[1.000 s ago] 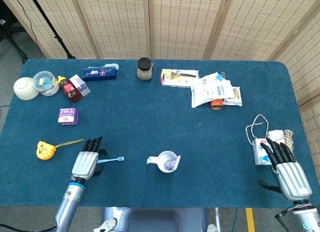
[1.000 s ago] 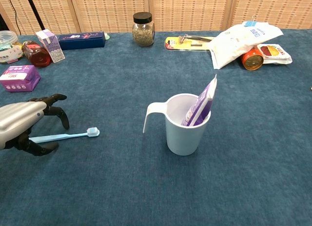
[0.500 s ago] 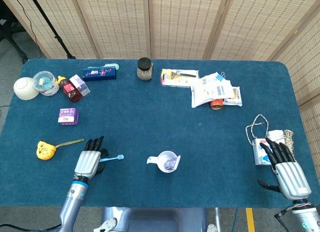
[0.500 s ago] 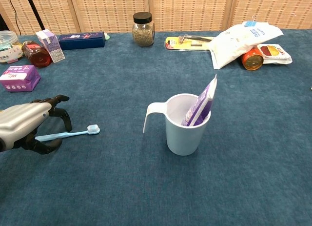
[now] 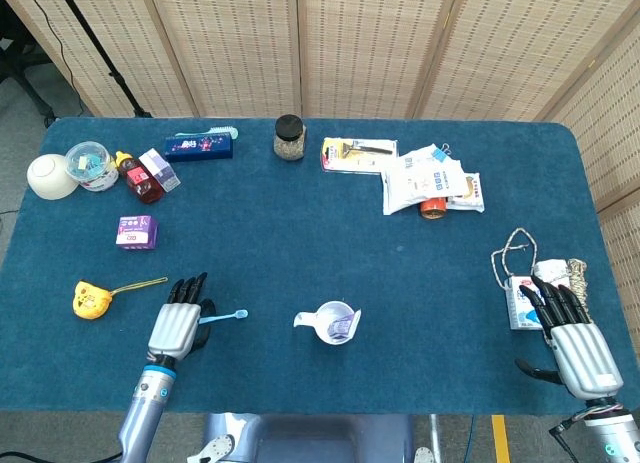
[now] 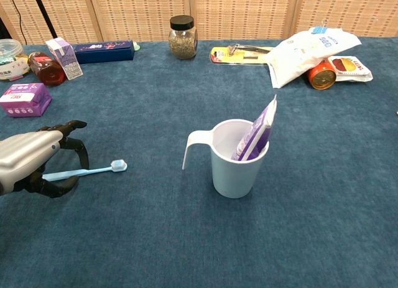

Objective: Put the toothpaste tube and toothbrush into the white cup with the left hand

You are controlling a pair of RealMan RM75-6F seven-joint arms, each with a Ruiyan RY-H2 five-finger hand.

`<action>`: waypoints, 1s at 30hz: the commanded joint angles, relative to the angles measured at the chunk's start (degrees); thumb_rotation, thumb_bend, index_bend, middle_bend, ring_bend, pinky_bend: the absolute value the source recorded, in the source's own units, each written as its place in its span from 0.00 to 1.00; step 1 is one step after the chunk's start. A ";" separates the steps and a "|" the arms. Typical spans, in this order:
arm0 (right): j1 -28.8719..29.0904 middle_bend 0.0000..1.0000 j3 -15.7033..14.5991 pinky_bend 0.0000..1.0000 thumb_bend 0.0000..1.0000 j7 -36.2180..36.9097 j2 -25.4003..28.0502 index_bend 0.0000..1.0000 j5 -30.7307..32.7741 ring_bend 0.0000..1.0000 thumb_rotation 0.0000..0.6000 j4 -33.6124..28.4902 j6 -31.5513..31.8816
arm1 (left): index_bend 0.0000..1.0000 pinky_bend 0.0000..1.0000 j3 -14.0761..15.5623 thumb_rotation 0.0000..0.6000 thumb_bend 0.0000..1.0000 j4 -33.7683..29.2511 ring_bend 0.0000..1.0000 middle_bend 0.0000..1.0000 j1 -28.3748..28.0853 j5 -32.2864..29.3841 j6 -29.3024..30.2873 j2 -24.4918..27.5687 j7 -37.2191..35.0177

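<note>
A white cup [image 6: 231,171] with a handle stands near the table's front middle, also seen from the head view as cup [image 5: 329,315]. A purple toothpaste tube [image 6: 256,135] leans inside it against the right rim. A light blue toothbrush [image 6: 93,170] lies to the cup's left with its bristle head pointing at the cup. My left hand [image 6: 32,162] has its fingers and thumb curled around the brush's handle end. From the head view the left hand [image 5: 176,325] covers the handle and only the toothbrush [image 5: 226,317] head end shows. My right hand [image 5: 577,343] is held up at the front right, fingers spread, holding nothing.
A purple box [image 6: 25,99], red bottle [image 6: 45,67] and blue carton [image 6: 102,51] stand at the back left. A jar [image 6: 182,37], razor pack [image 6: 239,51] and white pouches [image 6: 311,48] line the back. A yellow animal-face pouch with a cord lies left of my left hand.
My left hand has closed its fingers further around the toothbrush handle. The brush has turned slightly, its head shifting a little away from the front edge. The right hand has not moved.
</note>
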 commanded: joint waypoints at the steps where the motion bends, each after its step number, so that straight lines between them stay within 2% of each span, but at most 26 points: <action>1: 0.07 0.00 -0.10 0.00 0.00 0.06 0.05 0.00 -0.04 0.00 1.00 -0.05 -0.20 | 0.46 0.00 -0.26 1.00 0.44 0.20 0.00 0.00 0.10 -0.57 -0.20 -0.37 0.79; 30: 0.23 0.00 -0.30 0.00 0.00 0.48 0.18 0.00 -0.22 0.00 1.00 -0.06 -0.42 | 0.55 0.00 -1.10 1.00 0.48 2.27 0.00 0.00 0.94 1.82 0.62 -1.68 1.37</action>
